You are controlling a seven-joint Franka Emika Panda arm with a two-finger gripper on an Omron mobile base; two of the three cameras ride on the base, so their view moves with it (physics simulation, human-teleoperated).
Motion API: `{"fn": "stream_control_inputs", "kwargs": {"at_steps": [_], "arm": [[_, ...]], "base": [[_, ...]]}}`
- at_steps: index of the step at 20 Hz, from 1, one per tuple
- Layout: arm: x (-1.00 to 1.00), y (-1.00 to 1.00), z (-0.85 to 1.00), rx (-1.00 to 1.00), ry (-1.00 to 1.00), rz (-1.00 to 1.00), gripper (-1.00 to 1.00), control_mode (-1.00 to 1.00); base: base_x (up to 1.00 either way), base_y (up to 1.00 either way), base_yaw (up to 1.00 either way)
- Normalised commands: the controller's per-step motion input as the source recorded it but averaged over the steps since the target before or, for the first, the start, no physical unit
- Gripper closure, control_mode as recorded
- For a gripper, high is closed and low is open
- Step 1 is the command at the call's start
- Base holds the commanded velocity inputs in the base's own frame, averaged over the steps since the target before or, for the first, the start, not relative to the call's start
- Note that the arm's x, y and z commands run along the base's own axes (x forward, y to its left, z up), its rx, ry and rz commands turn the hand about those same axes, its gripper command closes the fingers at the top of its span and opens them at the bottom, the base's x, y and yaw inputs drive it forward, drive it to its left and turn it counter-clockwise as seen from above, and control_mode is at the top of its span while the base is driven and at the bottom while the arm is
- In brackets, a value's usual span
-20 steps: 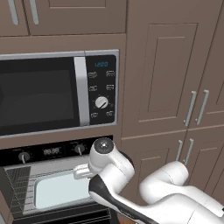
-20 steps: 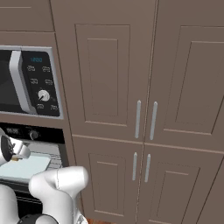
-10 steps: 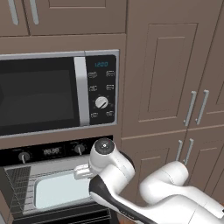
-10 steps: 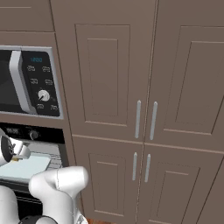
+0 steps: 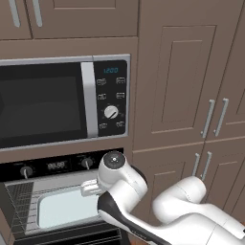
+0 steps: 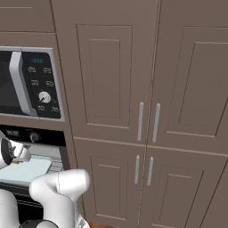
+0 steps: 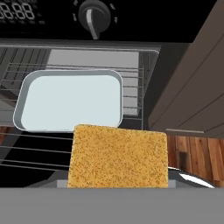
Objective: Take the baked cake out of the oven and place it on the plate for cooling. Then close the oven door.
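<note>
The oven (image 5: 52, 165) stands open, its grey racks and a pale baking tray (image 7: 70, 100) showing inside under a control knob (image 7: 92, 17). A square golden-brown cake (image 7: 118, 155) hangs in front of the rack, just outside the tray and above the floor. It covers the spot where my fingertips rise, so the gripper (image 5: 91, 188) is shut on it. From the right, the hand (image 6: 18, 156) sits at the oven mouth. The oven door is down and mostly hidden. The plate is out of view.
A silver-trimmed microwave (image 5: 57, 103) sits directly above the oven. Tall brown cabinet doors (image 5: 191, 95) flank it on the right. Wood floor (image 7: 197, 153) lies below, and a shiny curved edge (image 7: 192, 178) that I cannot identify shows low right in the hand view.
</note>
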Motion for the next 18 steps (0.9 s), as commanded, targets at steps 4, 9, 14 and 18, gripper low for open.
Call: {"fn": "stream_control_inputs", "kwargs": {"at_steps": [4, 9, 14, 18], "arm": [[0.0, 0.0, 0.0, 0.0, 0.0, 0.0, 1.0, 1.0], [0.0, 0.0, 0.0, 0.0, 0.0, 0.0, 1.0, 1.0], [0.0, 0.0, 0.0, 0.0, 0.0, 0.0, 1.0, 1.0], [0.0, 0.0, 0.0, 0.0, 0.0, 0.0, 1.0, 1.0]], "base": [[0.0, 0.0, 0.0], [0.0, 0.0, 0.0], [-0.15, -0.06, 0.0], [-0.66, -0.32, -0.03]]}}
